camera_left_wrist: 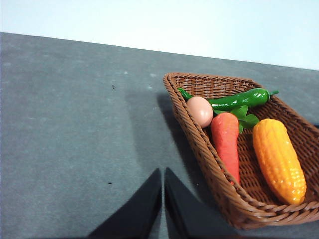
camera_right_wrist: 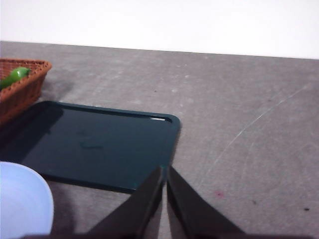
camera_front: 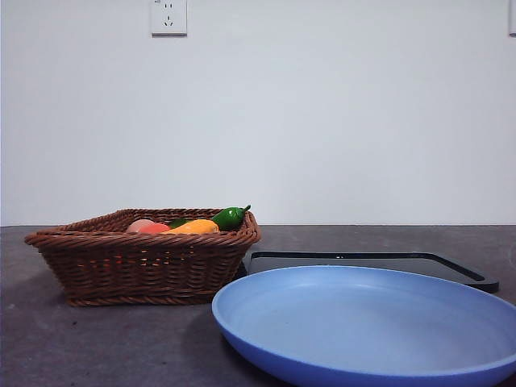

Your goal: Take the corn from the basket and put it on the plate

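The corn (camera_left_wrist: 279, 160) is an orange-yellow bumpy cob lying in the brown wicker basket (camera_left_wrist: 199, 144), beside a carrot (camera_left_wrist: 227, 142). In the front view only its top (camera_front: 195, 227) shows above the basket (camera_front: 145, 266) rim. The light-blue plate (camera_front: 371, 326) sits near the camera, right of the basket; its edge (camera_right_wrist: 22, 201) shows in the right wrist view. My left gripper (camera_left_wrist: 163, 172) is shut above bare table next to the basket. My right gripper (camera_right_wrist: 164, 169) is shut short of the black tray's edge. Neither holds anything.
A green chili pepper (camera_left_wrist: 239, 99) and a round pinkish fruit (camera_left_wrist: 200, 110) also lie in the basket. A flat black tray (camera_right_wrist: 94, 144) lies behind the plate, seen as (camera_front: 363, 262) in the front view. A wall outlet (camera_front: 168, 16) is high on the white wall.
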Robot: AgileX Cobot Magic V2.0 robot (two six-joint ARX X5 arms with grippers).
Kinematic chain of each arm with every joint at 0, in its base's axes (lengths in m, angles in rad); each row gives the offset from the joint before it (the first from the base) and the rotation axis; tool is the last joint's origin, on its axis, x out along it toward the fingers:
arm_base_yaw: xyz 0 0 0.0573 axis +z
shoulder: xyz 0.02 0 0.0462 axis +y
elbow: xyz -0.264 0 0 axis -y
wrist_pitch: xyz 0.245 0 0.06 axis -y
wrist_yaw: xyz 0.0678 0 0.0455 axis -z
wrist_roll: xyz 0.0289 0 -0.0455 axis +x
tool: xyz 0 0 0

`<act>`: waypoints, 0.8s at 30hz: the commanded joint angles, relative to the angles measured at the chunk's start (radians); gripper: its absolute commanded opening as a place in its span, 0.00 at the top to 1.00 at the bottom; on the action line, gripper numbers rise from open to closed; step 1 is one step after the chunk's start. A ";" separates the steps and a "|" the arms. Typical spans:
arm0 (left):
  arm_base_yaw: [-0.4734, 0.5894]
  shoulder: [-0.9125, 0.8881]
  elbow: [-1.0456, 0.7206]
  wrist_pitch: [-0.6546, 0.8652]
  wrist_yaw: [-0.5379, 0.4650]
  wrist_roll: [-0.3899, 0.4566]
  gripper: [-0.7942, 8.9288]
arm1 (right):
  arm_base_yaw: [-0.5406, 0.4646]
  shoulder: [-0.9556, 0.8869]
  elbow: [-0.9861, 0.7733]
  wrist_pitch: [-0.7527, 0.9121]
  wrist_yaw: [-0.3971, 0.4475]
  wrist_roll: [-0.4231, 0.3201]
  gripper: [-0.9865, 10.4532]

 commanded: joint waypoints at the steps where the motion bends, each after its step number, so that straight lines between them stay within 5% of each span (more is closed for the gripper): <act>1: 0.003 0.000 -0.017 -0.028 0.001 -0.082 0.91 | 0.001 -0.002 -0.010 0.004 -0.003 0.120 0.91; 13: 0.003 0.000 0.028 -0.036 0.002 -0.307 0.91 | 0.001 -0.002 0.029 0.070 -0.026 0.400 0.91; 24: 0.003 0.112 0.238 -0.126 0.098 -0.328 0.91 | 0.002 0.081 0.253 -0.088 -0.032 0.394 0.91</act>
